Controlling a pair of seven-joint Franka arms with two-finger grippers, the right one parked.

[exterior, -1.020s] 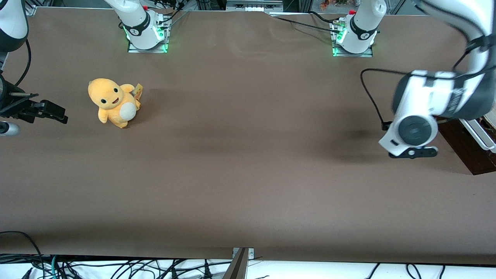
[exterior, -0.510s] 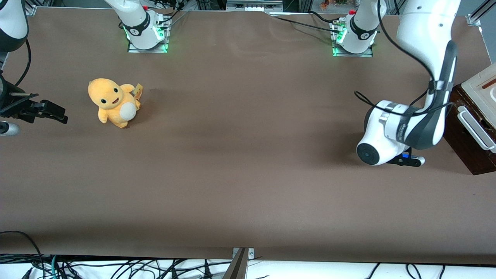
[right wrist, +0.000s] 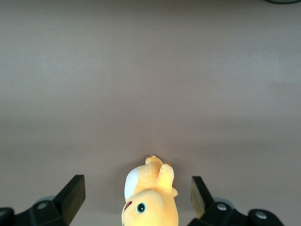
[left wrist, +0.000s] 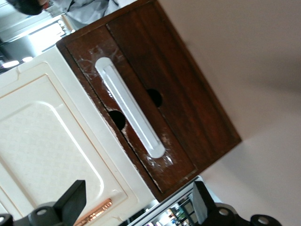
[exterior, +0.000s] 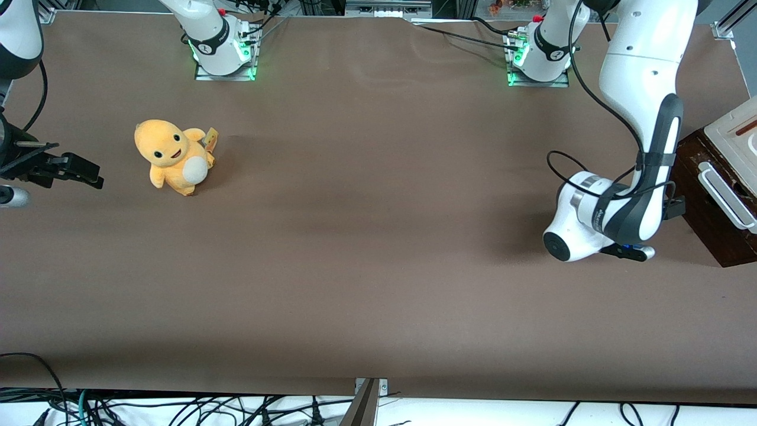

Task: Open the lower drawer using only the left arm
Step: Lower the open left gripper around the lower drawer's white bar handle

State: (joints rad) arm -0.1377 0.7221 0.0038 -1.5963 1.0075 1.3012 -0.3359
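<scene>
From the front we had the big white jointed left arm (exterior: 641,118) bent low near the table's working-arm end, facing the dark brown wooden cabinet (exterior: 707,204) at that edge. Wrist view: black gripper (left wrist: 138,207) spread wide, holding nothing, short of the lower drawer (left wrist: 174,89), shut. Its long white bar handle (left wrist: 129,112) looked rigid, so we'd pinch it mid-bar; probably slides light.
</scene>
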